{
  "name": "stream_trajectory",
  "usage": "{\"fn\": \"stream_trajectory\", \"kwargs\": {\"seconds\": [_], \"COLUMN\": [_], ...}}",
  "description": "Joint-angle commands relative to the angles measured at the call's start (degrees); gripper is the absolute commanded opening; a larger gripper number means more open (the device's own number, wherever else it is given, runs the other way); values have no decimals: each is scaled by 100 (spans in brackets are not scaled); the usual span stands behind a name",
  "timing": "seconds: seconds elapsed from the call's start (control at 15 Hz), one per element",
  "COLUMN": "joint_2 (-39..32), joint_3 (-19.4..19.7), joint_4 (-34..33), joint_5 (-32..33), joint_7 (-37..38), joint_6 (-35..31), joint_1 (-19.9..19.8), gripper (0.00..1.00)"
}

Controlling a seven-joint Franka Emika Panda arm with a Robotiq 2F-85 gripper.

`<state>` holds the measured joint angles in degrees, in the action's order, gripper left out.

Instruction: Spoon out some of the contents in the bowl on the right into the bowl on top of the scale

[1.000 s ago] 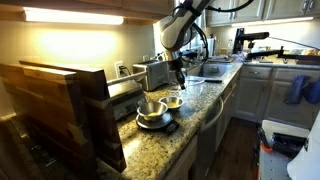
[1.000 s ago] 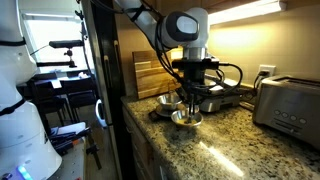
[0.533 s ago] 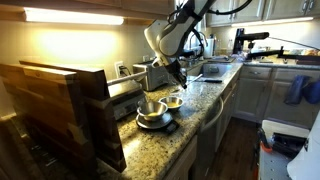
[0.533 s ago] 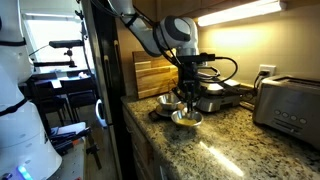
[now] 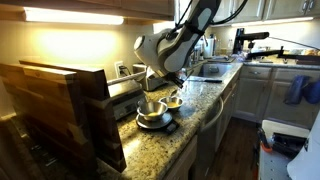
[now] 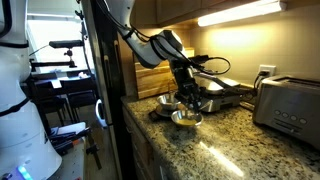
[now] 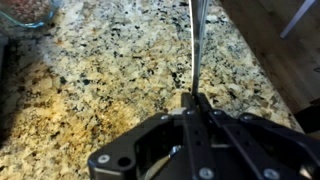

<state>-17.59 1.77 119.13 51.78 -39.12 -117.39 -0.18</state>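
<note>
Gripper (image 7: pixel 193 102) clamped shut on the thin spoon (image 7: pixel 195 40) handle, over the granite counter (image 7: pixel 90 90) (a bowl (image 7: pixel 22 10) shows top-left in the wrist view).

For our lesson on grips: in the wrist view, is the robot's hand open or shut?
Shut. The hand grips the thin spoon handle, which sticks out between its jaws over the granite counter.

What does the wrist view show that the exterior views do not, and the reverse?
Only the wrist view: close up, the claw shut on a thin spoon handle. Only the exterior views: the steel bowl on the scale, the second bowl beside it, and the toaster. Both: the speckled granite counter.
</note>
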Motion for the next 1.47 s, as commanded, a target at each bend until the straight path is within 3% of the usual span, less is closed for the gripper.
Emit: {"fn": "stream_trajectory", "kwargs": {"seconds": [0.0,1.0,1.4], "joint_2": [-54,-191,-386], "joint_3": [-68,-384,-411], "joint_4": [118,534,595], "joint_5": [849,1920,3002], "joint_7": [482,1161,1937], "joint_6": [-6,-86,24], "joint_1": [90,92,230], "gripper": [3,3,3]}}
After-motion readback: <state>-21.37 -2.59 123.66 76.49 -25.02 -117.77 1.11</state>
